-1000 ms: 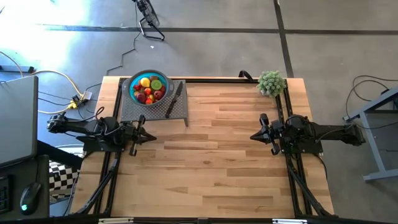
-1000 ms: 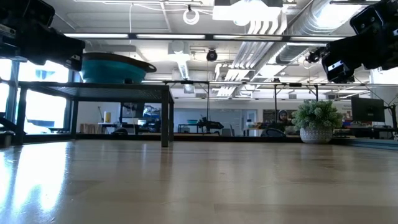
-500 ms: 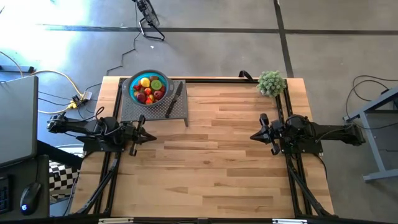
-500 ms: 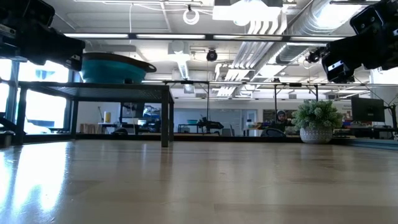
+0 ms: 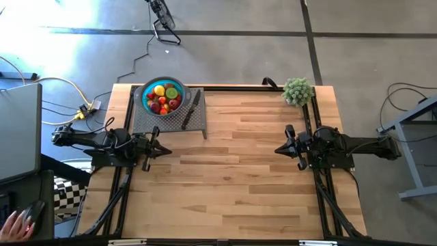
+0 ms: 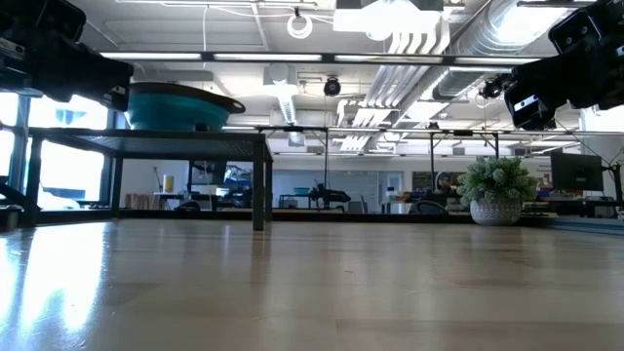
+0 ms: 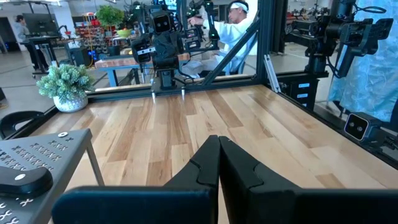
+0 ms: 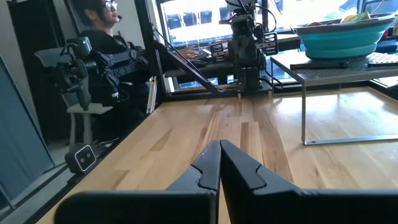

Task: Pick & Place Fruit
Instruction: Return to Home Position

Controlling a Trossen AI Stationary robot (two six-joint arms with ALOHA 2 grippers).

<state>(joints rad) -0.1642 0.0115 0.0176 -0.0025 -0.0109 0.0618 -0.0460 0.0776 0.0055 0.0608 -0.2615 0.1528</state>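
Observation:
Several small fruits (image 5: 163, 98), red, orange, yellow and green, lie in a teal bowl (image 5: 146, 91). The bowl stands on a grey perforated metal stand (image 5: 171, 121) at the table's far left, with a black-handled knife (image 5: 190, 110) beside it. My left gripper (image 5: 168, 151) is shut and empty at the table's left side, pointing level toward the right. My right gripper (image 5: 276, 149) is shut and empty at the right side, pointing level toward the left. In the wrist views both finger pairs (image 7: 219, 163) (image 8: 219, 163) are closed together over bare wood.
A fuzzy pale green plant ball (image 5: 298, 91) in a pot stands at the table's far right corner. The wooden tabletop (image 5: 232, 178) lies between the arms. A person's hand (image 5: 15, 223) shows at a mouse left of the table. A seated person (image 8: 99, 31) shows beyond the table.
Both arms have kept still. A person's hand has come to the mouse at the lower left, outside the table.

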